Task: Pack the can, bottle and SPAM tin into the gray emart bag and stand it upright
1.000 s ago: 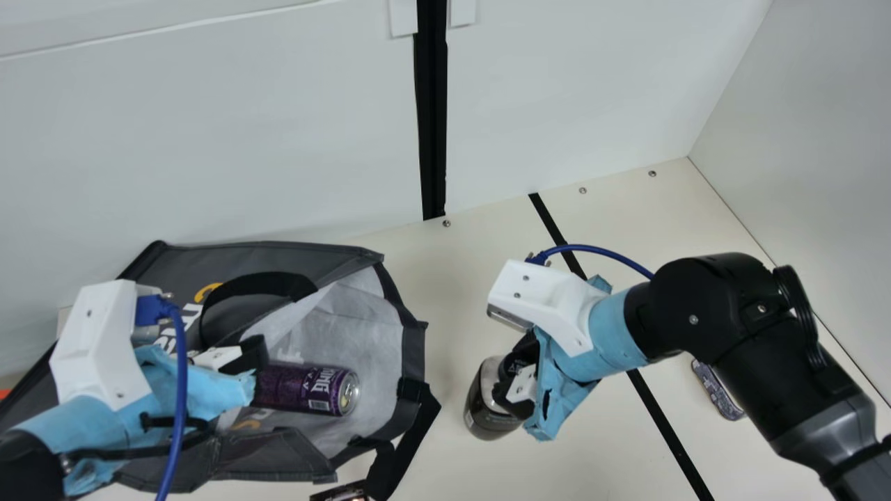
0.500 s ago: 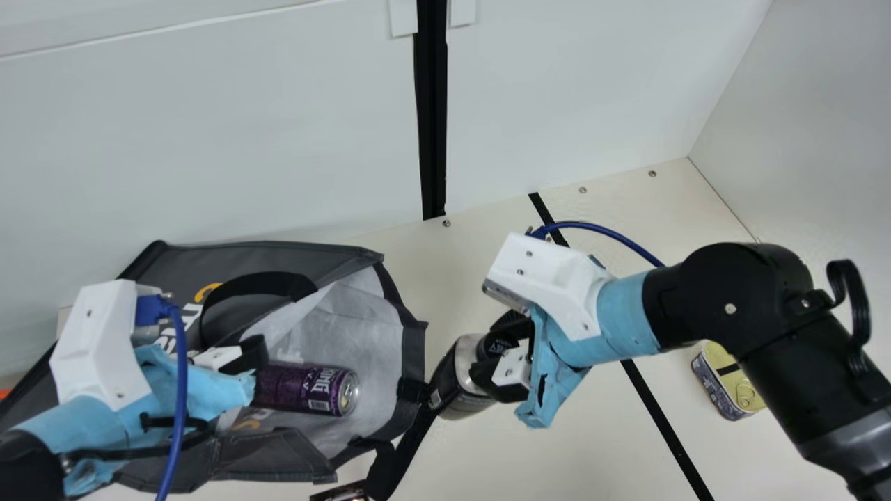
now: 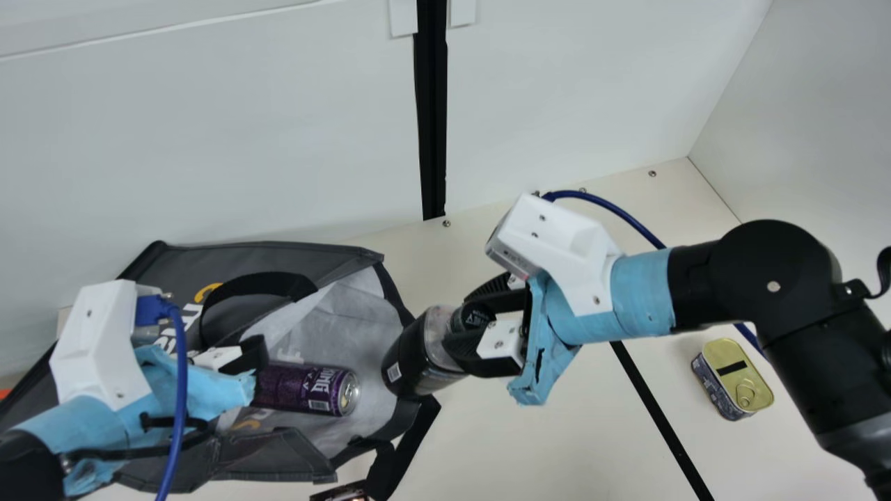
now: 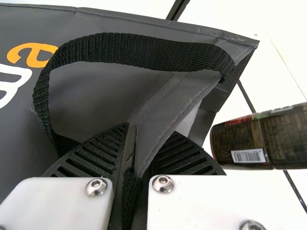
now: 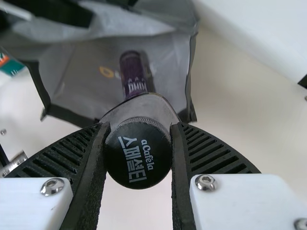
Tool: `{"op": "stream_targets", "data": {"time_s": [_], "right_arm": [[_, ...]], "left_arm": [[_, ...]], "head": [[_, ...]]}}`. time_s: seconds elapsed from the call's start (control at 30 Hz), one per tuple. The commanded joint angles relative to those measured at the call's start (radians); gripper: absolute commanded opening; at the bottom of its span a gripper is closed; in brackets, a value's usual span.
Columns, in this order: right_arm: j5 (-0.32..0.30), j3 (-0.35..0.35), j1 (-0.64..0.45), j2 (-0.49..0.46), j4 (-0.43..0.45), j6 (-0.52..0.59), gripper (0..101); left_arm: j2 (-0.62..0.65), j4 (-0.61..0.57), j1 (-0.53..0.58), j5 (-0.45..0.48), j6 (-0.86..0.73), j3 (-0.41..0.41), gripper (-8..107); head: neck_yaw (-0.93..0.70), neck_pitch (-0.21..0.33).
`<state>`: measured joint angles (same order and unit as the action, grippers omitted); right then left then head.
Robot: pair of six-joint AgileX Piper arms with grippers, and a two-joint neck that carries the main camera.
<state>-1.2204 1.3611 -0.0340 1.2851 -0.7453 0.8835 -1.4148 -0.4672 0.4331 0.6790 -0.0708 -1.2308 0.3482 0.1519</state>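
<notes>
The right end effector (image 3: 465,321) grips the black cap (image 5: 138,160) of the bottle (image 5: 144,106) — one ribbed finger against either side. Beyond it, the bag (image 5: 170,60) gapes open on the tabletop (image 5: 230,96), the purple can (image 5: 133,72) lying inside — its near end hidden behind the bottle.

Can (image 3: 296,386) in bag (image 3: 348,313) — tin (image 3: 755,379) at right

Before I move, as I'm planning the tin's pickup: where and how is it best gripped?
The tin is likely best gripped by its two long side walls, coming straight down from above: it lies flat, lid up, and its oblong shape is narrower between those walls.
</notes>
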Motion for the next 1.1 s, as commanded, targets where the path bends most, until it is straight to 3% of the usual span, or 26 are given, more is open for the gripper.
{"op": "stream_targets", "data": {"time_s": [0.0, 0.4, 1.07], "right_arm": [[0.008, -0.001, -0.004, 0.005, -0.025, 0.007, 0], [0.126, -0.033, 0.070, 0.039, -0.066, -0.006, 0], [0.293, -0.028, 0.191, 0.139, -0.081, -0.032, 0]], "left_arm": [[0.000, 0.000, 0.000, 0.000, 0.000, 0.000, -8], [0.000, 0.000, 0.000, 0.000, 0.000, 0.000, -8], [0.000, 0.000, 0.000, 0.000, 0.000, 0.000, -8]], "head": [[0.001, 0.023], [0.001, 0.023], [0.001, 0.023]]}}
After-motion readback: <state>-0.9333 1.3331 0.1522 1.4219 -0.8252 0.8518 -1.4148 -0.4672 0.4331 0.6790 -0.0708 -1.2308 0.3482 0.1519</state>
